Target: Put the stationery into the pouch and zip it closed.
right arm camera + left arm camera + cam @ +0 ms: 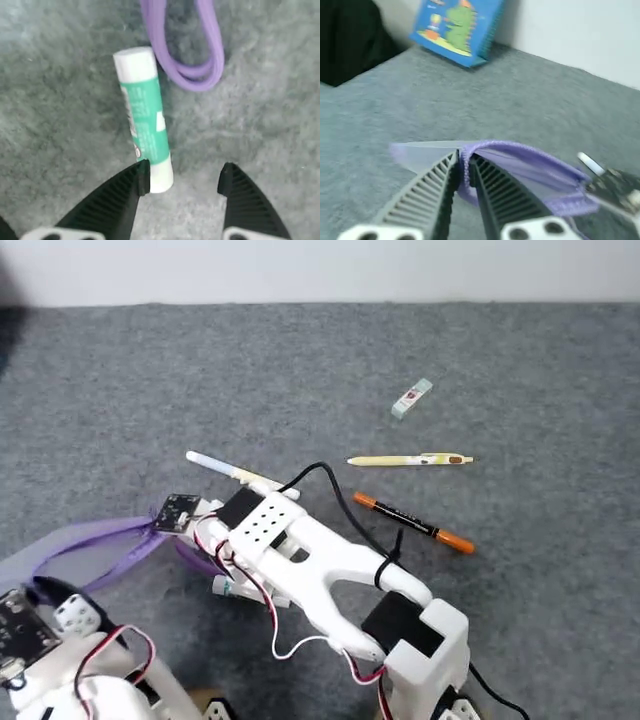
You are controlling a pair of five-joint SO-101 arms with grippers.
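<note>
Presently, the right gripper (182, 180) stands with its jaws wide apart and nothing held. One finger (137, 182) touches one end of the glue stick (142, 120); the other is clear of it over bare surface. The left gripper (462, 167) is clamped tight on the rim of the pouch (520, 160), holding the mouth raised and open.

Judgement: the loading step is in hand, with the glue stick as the item addressed. The zip is not yet due. The next move calls for centring the open jaws across the stick's body before closing, then carrying it to the pouch mouth just beside it.

The glue stick is a white cylinder with a green label, lying flat just right of the pouch's purple edge. The pouch is lilac with a translucent side, at the near left of the grey table (120, 390). To the right lie a pale pen (210, 461), a yellow pen (410, 460), an orange marker (412, 523) and, farthest off, an eraser (411, 399).
</note>
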